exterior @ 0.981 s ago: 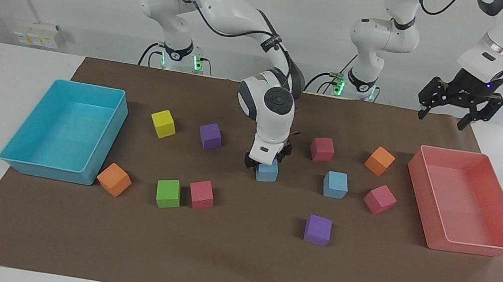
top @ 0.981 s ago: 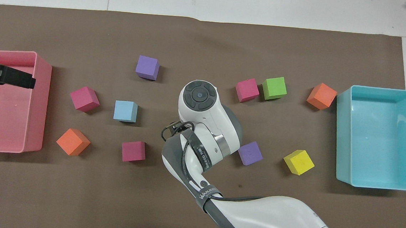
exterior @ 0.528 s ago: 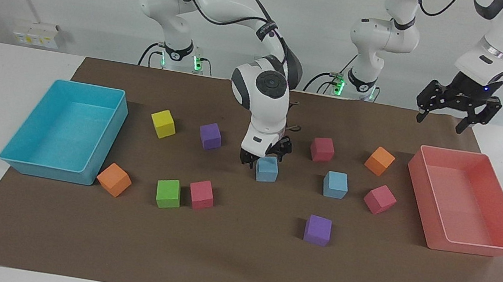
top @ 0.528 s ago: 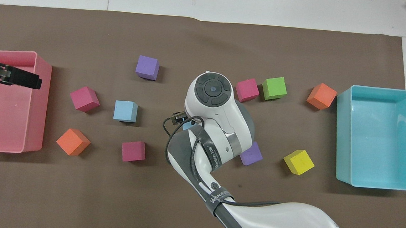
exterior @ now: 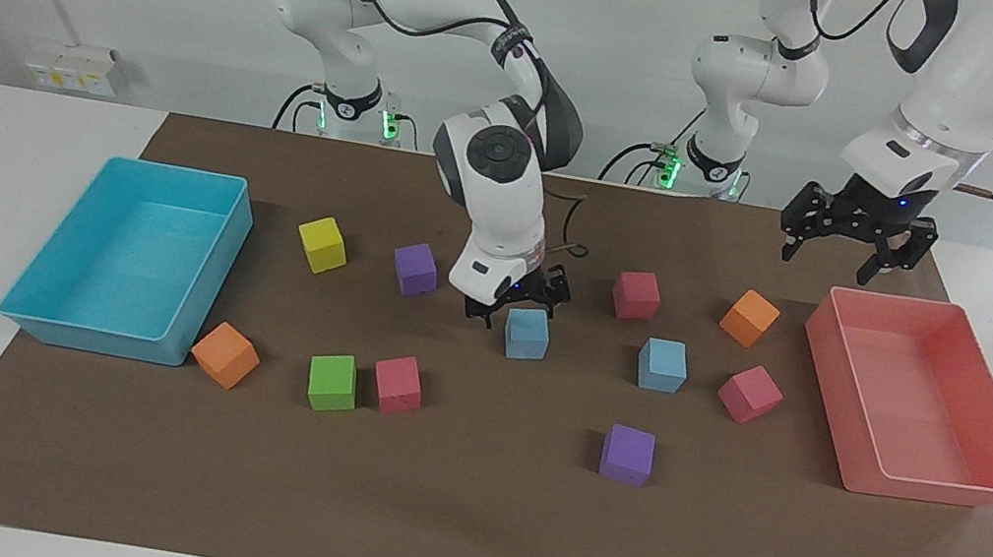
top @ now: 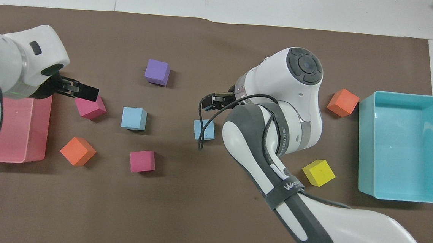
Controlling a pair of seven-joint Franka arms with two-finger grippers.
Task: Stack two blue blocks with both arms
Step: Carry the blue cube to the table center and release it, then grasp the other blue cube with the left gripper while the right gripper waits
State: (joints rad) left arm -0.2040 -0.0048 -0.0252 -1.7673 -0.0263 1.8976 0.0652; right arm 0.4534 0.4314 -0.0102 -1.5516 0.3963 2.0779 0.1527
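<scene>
Two sky-blue blocks lie on the brown mat. One blue block (exterior: 527, 333) (top: 204, 130) sits mid-table, the other blue block (exterior: 662, 365) (top: 134, 118) beside it toward the left arm's end. My right gripper (exterior: 519, 308) (top: 212, 101) hangs open just above the mid-table block, holding nothing. My left gripper (exterior: 826, 263) (top: 83, 91) is open and empty in the air, over the mat by the pink tray. In the overhead view it covers the edge of a magenta cube (top: 90, 106).
A turquoise tray (exterior: 98, 340) stands at the right arm's end and a pink tray (exterior: 941, 489) at the left arm's end. Scattered around lie a yellow cube (exterior: 322, 244), purple cubes (exterior: 414, 268) (exterior: 627, 454), a green cube (exterior: 333, 382), and magenta and orange cubes.
My right gripper has risen off the mid-table blue block, which stayed put, and its arm has swung up and back. My left gripper has moved from over the pink tray toward the blocks.
</scene>
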